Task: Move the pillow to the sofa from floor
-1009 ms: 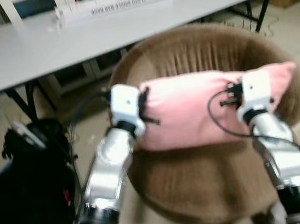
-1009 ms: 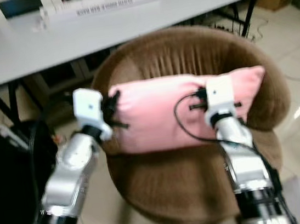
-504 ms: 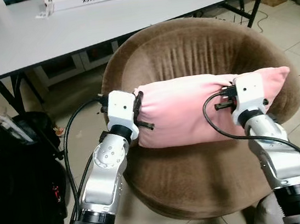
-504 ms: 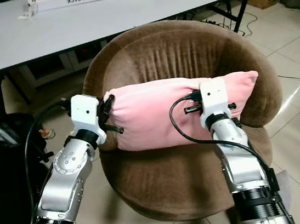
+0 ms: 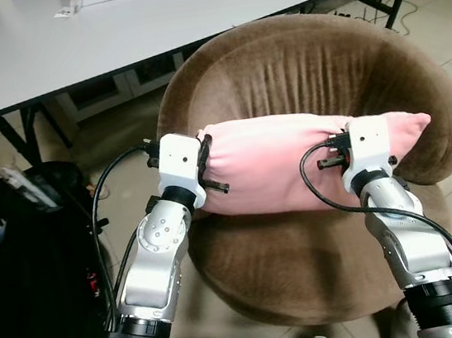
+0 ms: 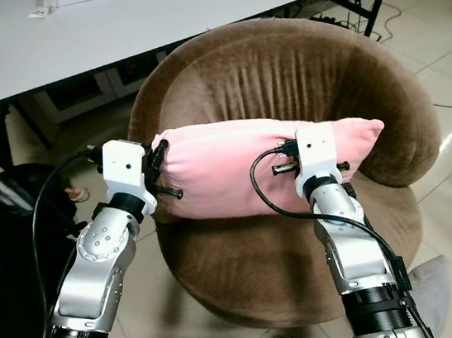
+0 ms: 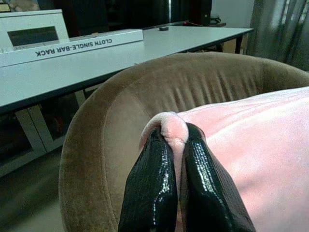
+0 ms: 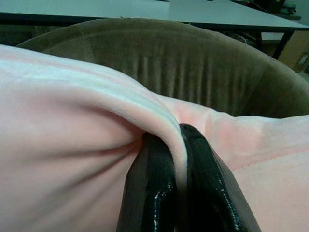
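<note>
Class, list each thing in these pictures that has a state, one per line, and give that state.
pink pillow: held up over the chair seat, pinched at both ends.
left gripper: shut on a fold at the pillow's end.
right gripper: shut on a fold of the pillow.
brown armchair: upright, seat bare under the pillow.
grey table: standing behind the chair, a long white box lying on it.
black bag: on the floor.

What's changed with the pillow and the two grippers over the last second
The pillow has shifted a little at about the same height, over the seat of the brown chair; part of that shift may be the camera moving. Nothing was let go: the left gripper still pinches its left end and the right gripper still pinches a fold near its right end. The table and the black bag stayed put.
</note>
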